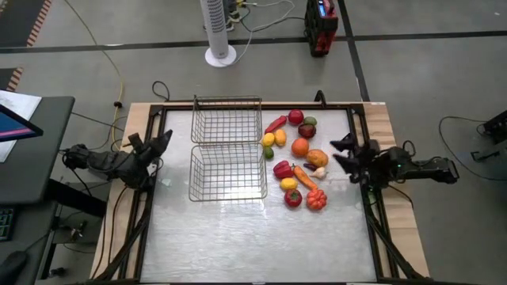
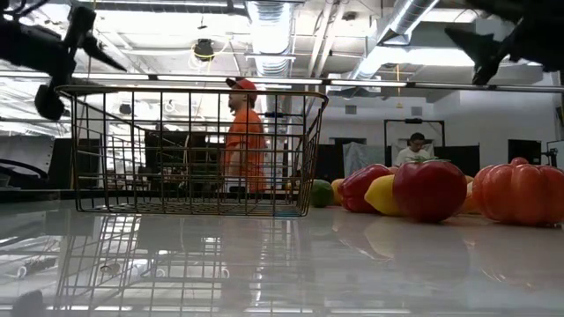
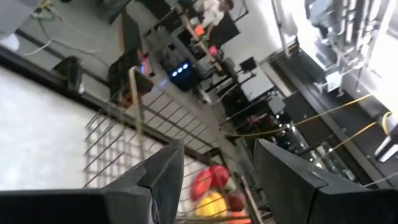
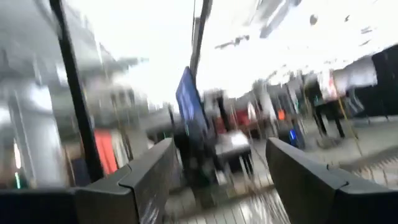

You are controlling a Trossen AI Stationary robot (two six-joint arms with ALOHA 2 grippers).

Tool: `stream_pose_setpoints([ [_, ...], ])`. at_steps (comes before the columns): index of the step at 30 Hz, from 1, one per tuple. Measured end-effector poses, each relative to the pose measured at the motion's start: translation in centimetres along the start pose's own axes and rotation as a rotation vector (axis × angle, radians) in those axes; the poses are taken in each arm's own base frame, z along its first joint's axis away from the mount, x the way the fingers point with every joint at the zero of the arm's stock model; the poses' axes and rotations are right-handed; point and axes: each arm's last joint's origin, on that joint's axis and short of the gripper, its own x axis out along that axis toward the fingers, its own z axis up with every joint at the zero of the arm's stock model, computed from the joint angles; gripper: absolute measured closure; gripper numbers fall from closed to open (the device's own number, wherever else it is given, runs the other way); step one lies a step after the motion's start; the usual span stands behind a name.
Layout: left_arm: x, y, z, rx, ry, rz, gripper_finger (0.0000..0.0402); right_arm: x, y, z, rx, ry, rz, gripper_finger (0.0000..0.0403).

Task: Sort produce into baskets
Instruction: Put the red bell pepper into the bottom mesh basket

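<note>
Two silver wire baskets stand side by side mid-table, the far one (image 1: 227, 120) and the near one (image 1: 228, 172); both hold nothing. The produce (image 1: 298, 158) lies in a loose cluster on the table right of the baskets: red, orange, yellow and green pieces, among them a small orange pumpkin (image 1: 317, 199) and a carrot (image 1: 305, 176). My left gripper (image 1: 162, 142) is open at the table's left edge, raised, left of the baskets. My right gripper (image 1: 342, 152) is open at the right edge, raised, just right of the produce.
The table's black frame rails (image 1: 364, 150) run along both sides under the arms. A wide bare stretch of table (image 1: 253, 245) lies toward the near edge. Beyond the far edge stand a white fan base (image 1: 220, 54) and a red-black device (image 1: 322, 28). A person in orange (image 2: 244, 132) stands behind the table.
</note>
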Motion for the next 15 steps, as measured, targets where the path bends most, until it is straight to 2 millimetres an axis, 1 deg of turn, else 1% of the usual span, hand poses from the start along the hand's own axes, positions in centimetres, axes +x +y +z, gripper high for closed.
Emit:
stream_pose_setpoints([
  [4,0.0,-1.1,0.7,0.02,-0.013,-0.054,0.0219,0.0,-0.1,0.8,0.092,-0.1,-0.077,0.0121],
  [7,-0.1,-1.8,1.1,0.051,-0.002,-0.116,0.0219,-0.1,-0.3,0.7,0.175,-0.114,-0.133,0.0121],
  [10,-0.2,-2.2,1.5,0.085,-0.009,-0.149,0.0219,-0.1,-0.4,0.6,0.248,-0.11,-0.149,0.0121],
  [15,-0.3,-2.8,2.4,0.051,-0.066,-0.153,0.0219,-0.1,-0.4,0.7,0.292,-0.127,-0.158,0.0121],
])
